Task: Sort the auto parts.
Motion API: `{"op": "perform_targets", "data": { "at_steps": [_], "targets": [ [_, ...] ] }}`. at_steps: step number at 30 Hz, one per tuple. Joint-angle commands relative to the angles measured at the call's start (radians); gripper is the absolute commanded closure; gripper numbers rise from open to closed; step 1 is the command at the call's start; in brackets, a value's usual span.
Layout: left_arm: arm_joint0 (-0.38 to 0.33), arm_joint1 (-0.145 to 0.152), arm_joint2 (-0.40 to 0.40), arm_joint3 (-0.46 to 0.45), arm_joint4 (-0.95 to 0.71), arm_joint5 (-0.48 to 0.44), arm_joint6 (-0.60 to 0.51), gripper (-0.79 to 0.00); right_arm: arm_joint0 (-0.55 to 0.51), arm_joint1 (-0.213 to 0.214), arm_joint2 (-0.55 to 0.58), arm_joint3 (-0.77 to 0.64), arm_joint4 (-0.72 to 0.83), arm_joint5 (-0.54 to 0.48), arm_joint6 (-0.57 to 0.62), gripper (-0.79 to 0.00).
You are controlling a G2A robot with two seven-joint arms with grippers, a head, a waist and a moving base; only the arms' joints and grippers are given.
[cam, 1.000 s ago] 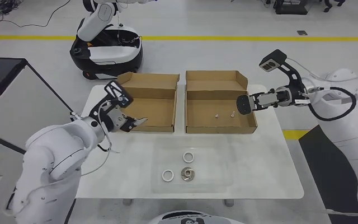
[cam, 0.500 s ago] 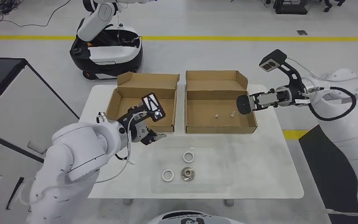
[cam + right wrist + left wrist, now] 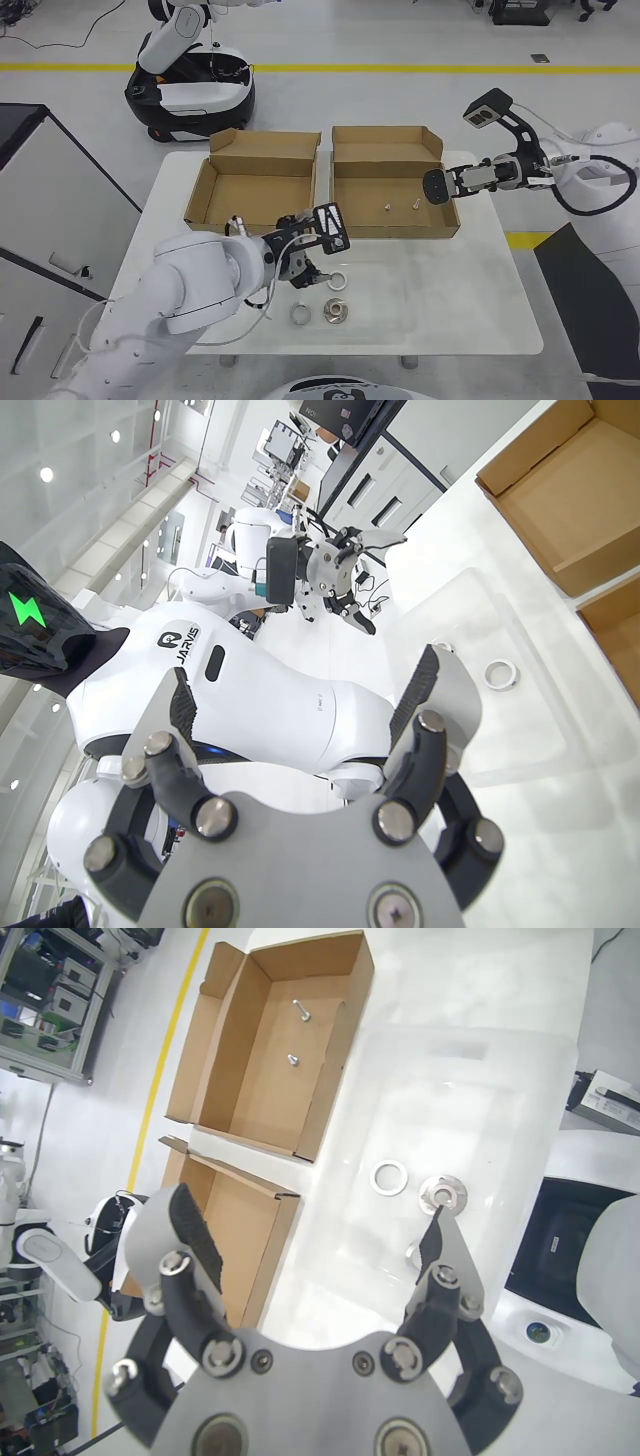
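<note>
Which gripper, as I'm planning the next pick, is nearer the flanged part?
Left. The left gripper hovers beside the flanged part; the right gripper is at the bolt box edge.

A ring (image 3: 411, 1253) lies mostly hidden behind one finger (image 3: 450, 1248) of the left gripper (image 3: 310, 1208); the same fingertip covers the near rim of the flanged hub (image 3: 445, 1188); behind a right gripper (image 3: 305, 682) fingertip (image 3: 425, 680), a pale part (image 3: 444, 646) is half covered, kind indeterminate; the cardboard box (image 3: 560, 500) beyond is cut by the edge.

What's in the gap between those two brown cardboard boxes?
Nothing. In the top view, only a narrow strip of bare white table separates the empty box from the other box, which holds two bolts.
</note>
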Motion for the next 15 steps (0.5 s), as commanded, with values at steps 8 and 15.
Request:
{"op": "perform_targets", "data": {
  "at_steps": [8,15],
  "targets": [
    [-0.034,0.005,0.036,0.0,-0.045,0.033,-0.033,-0.785,0.0,0.0,0.0,0.0,0.0,0.0,0.0,-0.785],
    [-0.034,0.005,0.036,0.0,-0.045,0.033,-0.033,-0.785,0.0,0.0,0.0,0.0,0.0,0.0,0.0,-0.785]
  ]
}}
